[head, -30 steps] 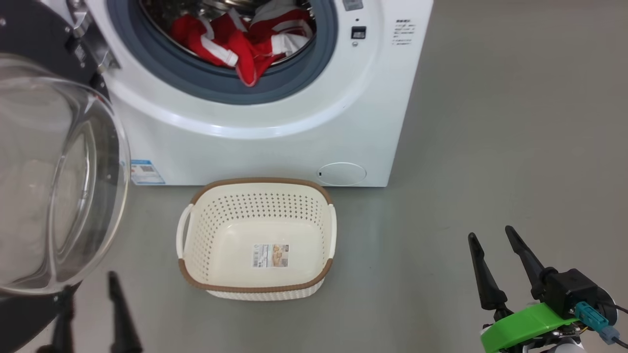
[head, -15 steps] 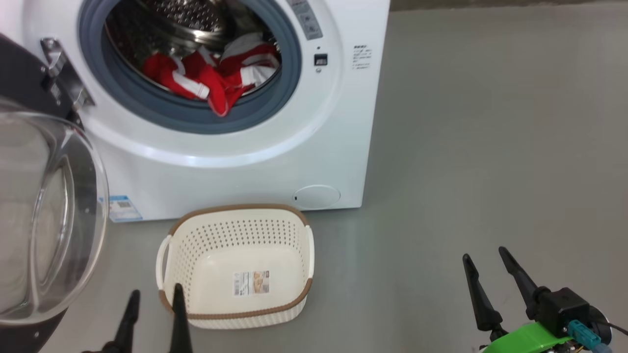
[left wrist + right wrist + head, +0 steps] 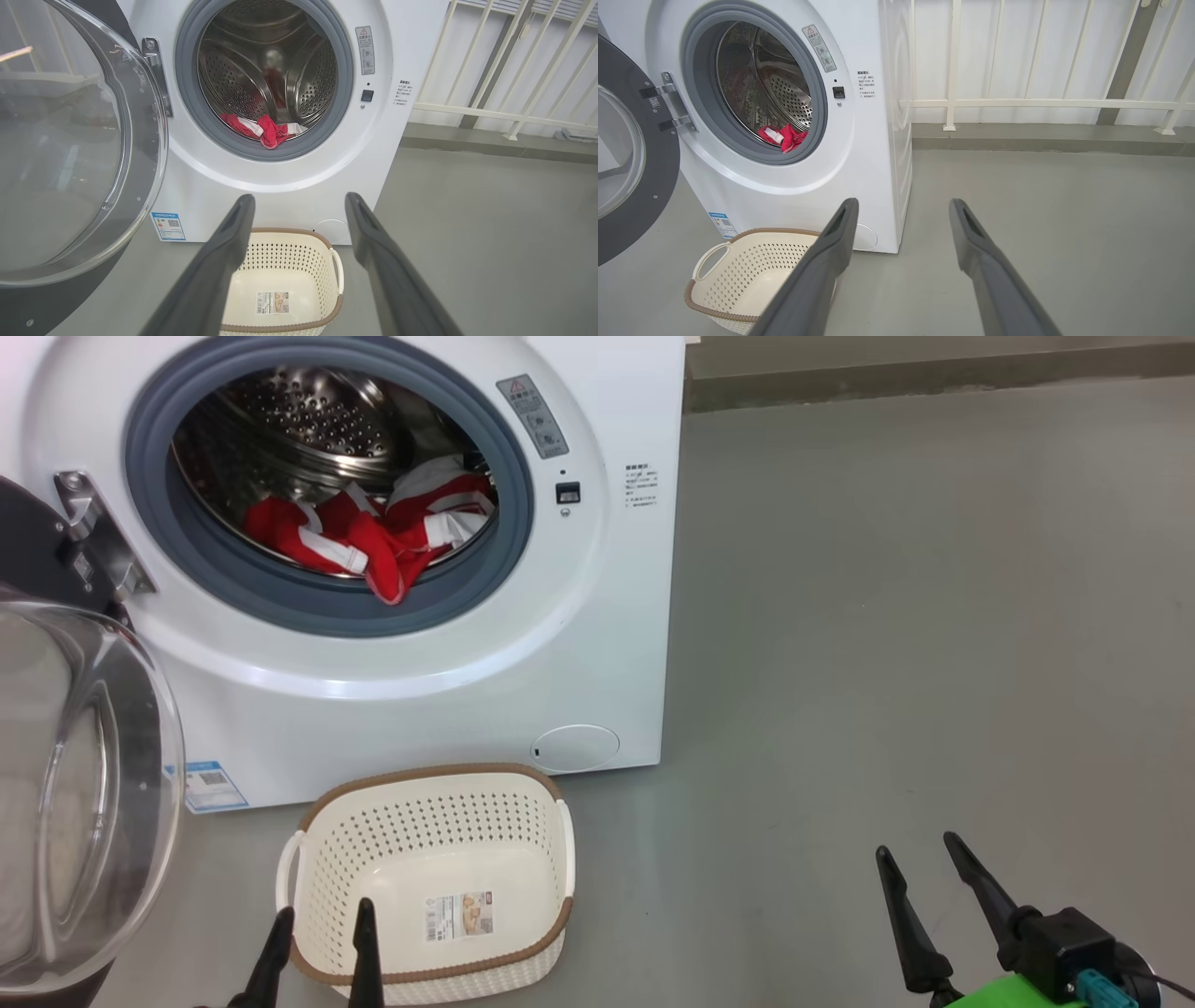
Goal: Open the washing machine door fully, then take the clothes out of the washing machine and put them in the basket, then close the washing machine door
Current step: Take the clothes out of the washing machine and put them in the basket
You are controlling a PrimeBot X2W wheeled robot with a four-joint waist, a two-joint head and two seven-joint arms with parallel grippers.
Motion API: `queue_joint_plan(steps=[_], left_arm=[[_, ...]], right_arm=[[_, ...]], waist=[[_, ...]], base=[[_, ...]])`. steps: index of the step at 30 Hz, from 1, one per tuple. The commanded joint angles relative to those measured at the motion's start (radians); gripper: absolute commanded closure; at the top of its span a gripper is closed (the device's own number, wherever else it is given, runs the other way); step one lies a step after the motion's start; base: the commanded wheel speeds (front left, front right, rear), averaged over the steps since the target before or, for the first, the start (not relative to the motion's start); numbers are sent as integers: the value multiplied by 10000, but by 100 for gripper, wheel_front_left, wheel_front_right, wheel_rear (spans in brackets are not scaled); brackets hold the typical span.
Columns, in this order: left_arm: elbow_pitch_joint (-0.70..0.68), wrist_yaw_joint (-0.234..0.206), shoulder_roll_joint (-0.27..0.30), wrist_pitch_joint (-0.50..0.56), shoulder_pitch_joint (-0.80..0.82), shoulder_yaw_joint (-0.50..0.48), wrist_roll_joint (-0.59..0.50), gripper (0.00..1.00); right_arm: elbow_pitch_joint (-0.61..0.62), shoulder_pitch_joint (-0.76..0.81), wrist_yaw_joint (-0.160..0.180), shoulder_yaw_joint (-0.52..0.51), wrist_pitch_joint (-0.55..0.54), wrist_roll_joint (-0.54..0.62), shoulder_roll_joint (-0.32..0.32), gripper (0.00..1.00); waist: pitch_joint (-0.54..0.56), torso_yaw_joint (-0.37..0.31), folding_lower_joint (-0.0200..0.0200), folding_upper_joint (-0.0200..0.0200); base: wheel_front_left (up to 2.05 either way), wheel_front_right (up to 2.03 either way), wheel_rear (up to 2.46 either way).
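Observation:
The white washing machine (image 3: 420, 709) stands ahead with its door (image 3: 84, 784) swung wide open at the left, glass bowl facing me. Red clothes (image 3: 373, 537) with white bands lie at the front of the steel drum, one fold over the grey ring. On the floor before the machine sits the cream basket (image 3: 429, 772), holding nothing but its paper label. My left gripper (image 3: 322, 915) is open, pointing forward at the machine. My right gripper (image 3: 917, 847) is open over bare floor at the right. Along the left fingers I see clothes (image 3: 266, 130) and basket (image 3: 289, 252).
Grey floor (image 3: 887, 616) stretches wide to the machine's right. A low kerb (image 3: 934, 378) and a white railing (image 3: 1017, 102) close off the back. The open door (image 3: 626, 158) takes up the space left of the basket (image 3: 752, 261). A round flap (image 3: 574, 747) sits low on the machine.
The head camera has tilted up and back, so machine and basket slid down and left in view. My left gripper has moved right, from beside the door to overlap the basket's near rim in the head view.

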State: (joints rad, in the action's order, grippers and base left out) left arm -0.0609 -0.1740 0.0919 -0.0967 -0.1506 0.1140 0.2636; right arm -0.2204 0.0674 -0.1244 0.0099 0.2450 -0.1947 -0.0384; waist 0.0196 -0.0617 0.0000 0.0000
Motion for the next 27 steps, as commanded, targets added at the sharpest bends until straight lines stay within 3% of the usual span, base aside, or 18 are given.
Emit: queue_joint_plan(steps=[1,27], left_arm=[[-175,74,128,28,140,-270,-76,0],[146,-109,247,12,188,-198,22,0]], right_arm=[[303,-52,-63,218,-20,-100,-118,0],[315,-10,-63,249,-86,-207,-118,0]], waist=[[47,-11,0,0],[94,-76,0,0]], base=[[0,0,0],[0,0,0]])
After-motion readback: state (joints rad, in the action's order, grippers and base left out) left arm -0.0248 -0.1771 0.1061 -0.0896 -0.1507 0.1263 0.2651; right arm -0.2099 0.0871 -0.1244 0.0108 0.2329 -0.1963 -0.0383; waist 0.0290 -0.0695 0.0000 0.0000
